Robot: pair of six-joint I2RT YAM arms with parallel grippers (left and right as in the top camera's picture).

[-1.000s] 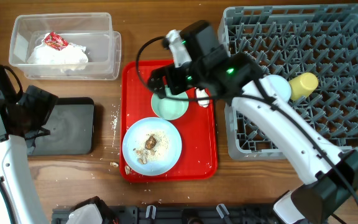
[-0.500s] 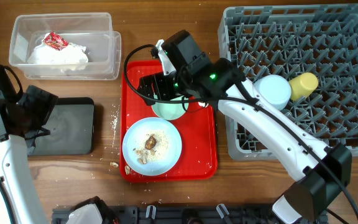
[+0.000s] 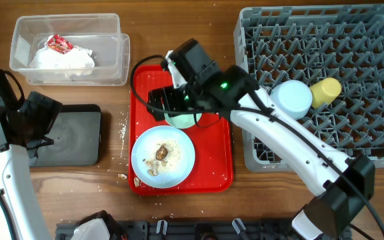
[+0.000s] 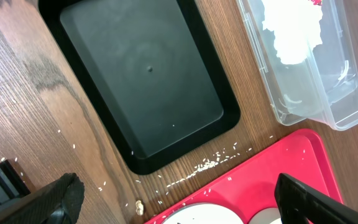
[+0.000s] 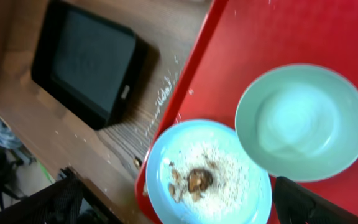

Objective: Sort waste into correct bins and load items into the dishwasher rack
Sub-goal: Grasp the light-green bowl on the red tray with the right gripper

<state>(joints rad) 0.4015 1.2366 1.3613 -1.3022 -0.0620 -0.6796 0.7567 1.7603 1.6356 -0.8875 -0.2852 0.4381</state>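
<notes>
One tub (image 3: 109,59), one black tray (image 3: 72,137), two plates (image 3: 183,159)

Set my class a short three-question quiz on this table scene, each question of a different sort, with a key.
1. True or false: the black tray holds nothing.
2. What lies in the clear tub? A) a fork B) napkins and a wrapper C) a cup
3. Fill in: the blue plate of food scraps sits on the red ____.
Key: 1 true; 2 B; 3 tray.
</notes>
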